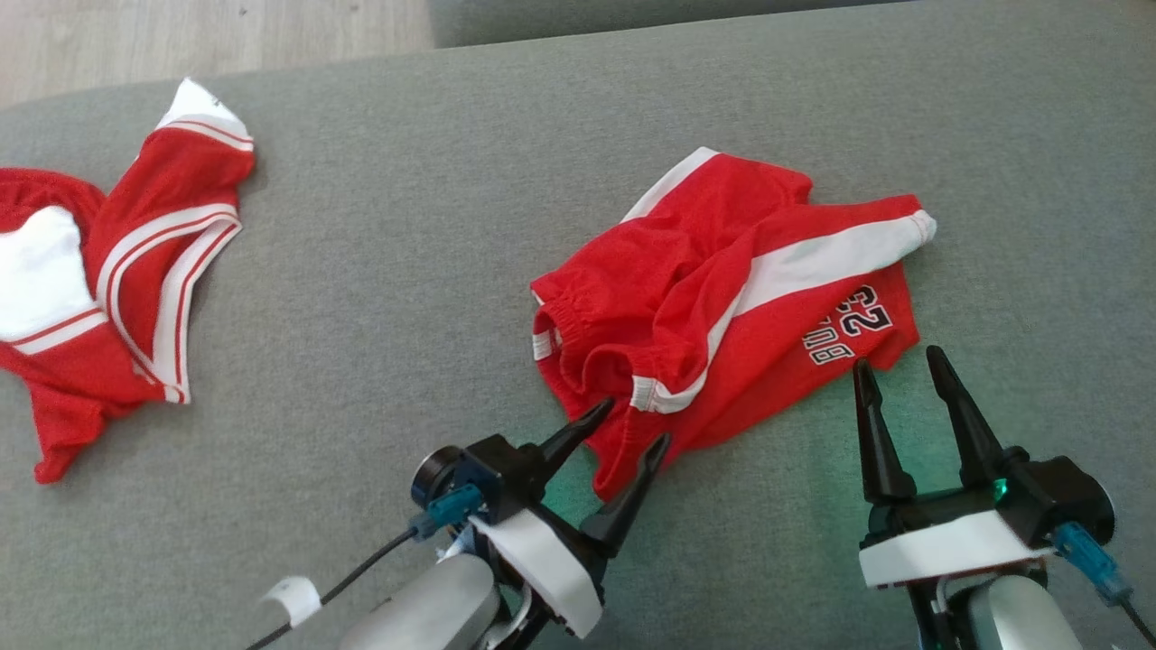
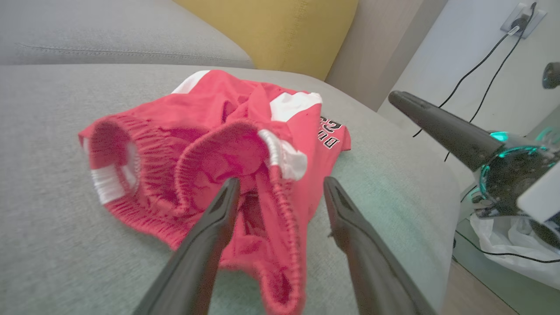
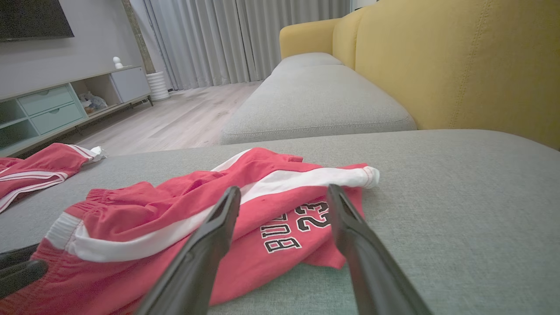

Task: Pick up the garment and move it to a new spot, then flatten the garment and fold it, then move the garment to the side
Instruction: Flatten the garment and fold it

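Head view: garment (image 1: 722, 298) edge between left fingers (image 1: 578, 431)

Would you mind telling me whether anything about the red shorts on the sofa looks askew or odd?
The red shorts lie crumpled, not flat: the waistband gapes open at the left gripper, and one leg is folded across the other. No damage shows.

- We saw the garment (image 1: 722, 298) lying on the seat cushion (image 1: 379, 271), right of its middle.
- A second garment (image 1: 108, 289) lay at its left edge, well apart.
- The left gripper (image 1: 635, 422) sat toward the near edge, the garment's near end between its fingers.
- The right gripper (image 1: 897, 357) sat right of it, at the garment's near right corner.
- Beyond the far edge we saw another cushion (image 1: 632, 18); beyond the far left corner, floor (image 1: 181, 36).
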Motion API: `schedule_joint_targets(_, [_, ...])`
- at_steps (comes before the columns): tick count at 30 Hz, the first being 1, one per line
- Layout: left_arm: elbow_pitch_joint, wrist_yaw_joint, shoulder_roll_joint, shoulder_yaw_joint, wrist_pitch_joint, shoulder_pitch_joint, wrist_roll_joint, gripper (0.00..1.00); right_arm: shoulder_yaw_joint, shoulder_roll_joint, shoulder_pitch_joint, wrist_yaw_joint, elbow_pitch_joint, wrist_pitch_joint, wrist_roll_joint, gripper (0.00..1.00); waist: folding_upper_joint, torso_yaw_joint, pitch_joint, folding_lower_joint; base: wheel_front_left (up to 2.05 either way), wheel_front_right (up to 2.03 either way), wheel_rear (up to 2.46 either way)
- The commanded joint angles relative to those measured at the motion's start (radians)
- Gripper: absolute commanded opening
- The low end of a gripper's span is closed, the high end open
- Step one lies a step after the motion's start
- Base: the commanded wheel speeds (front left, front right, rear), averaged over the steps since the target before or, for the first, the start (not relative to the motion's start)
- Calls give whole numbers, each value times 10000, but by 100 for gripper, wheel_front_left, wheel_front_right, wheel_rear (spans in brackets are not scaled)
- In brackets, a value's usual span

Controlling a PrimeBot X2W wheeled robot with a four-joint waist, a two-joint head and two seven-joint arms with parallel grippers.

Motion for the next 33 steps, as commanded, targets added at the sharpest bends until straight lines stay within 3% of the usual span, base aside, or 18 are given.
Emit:
schedule_joint_targets(1, [-338, -33, 79, 228, -8, -332, -59, 100, 238, -53, -141, -7, -256, -36, 72, 100, 0, -36, -19, 0, 0, 0, 0])
schedule_joint_targets(10, [-870, -29, 190, 468, 310, -528, -568, 100, 305, -53, -144, -7, -226, -36, 141, 100, 0, -376, 26, 0, 0, 0, 0])
schedule_joint_targets(11, [-924, -31, 212, 472, 313, -542, -610, 53, 312, -53, -139, -7, -228, -36, 147, 100, 0, -403, 31, 0, 0, 0, 0])
schedule_joint_targets(12, [-968, -33, 237, 471, 334, -549, -654, 22, 308, -53, -137, -7, -226, -36, 148, 100, 0, -425, 41, 0, 0, 0, 0])
schedule_joint_targets(13, [-1017, -37, 267, 450, 355, -558, -688, 0, 298, -53, -136, -7, -222, -36, 143, 100, 0, -440, 45, 0, 0, 0, 0])
schedule_joint_targets(23, [-1649, 164, 1033, 652, 134, -442, -768, 0, 260, -52, 31, -7, -199, -36, 108, 100, 0, 20, -207, 0, 0, 0, 0])
schedule_joint_targets(28, [-2552, 746, 2121, 1369, -68, -343, -657, 0, 193, -52, 112, -7, -186, -36, 106, 100, 0, 574, -260, 0, 0, 0, 0])
schedule_joint_targets(33, [-3094, 1012, 2921, 1934, -77, -364, -735, 0, 190, -52, 77, -7, -38, -36, 177, 100, 0, 974, -165, 0, 0, 0, 0])
